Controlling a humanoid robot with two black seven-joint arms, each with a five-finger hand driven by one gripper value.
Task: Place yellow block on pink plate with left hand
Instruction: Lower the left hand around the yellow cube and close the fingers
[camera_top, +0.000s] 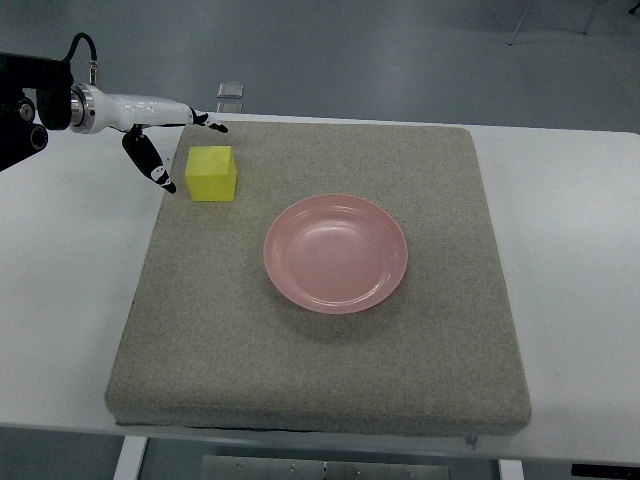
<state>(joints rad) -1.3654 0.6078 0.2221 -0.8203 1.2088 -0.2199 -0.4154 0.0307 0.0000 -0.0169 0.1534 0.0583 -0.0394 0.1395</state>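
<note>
Grey mat (300, 380) covers the white table (580, 300), holding a pink plate (336, 253) at its centre and a yellow block (211, 173) at ten o'clock, where the left hand (165, 150), fingers spread and empty, flanks it, seemingly ready to grasp.

Block (211, 173) on mat (320, 380), left of and behind plate (336, 253); left hand (165, 140) just left of block.

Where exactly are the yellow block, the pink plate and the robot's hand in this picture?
yellow block (211, 172): top view, on its top face.
pink plate (335, 253): top view, on its bare centre.
left hand (168, 140): top view, on the open hand beside the block.
</note>
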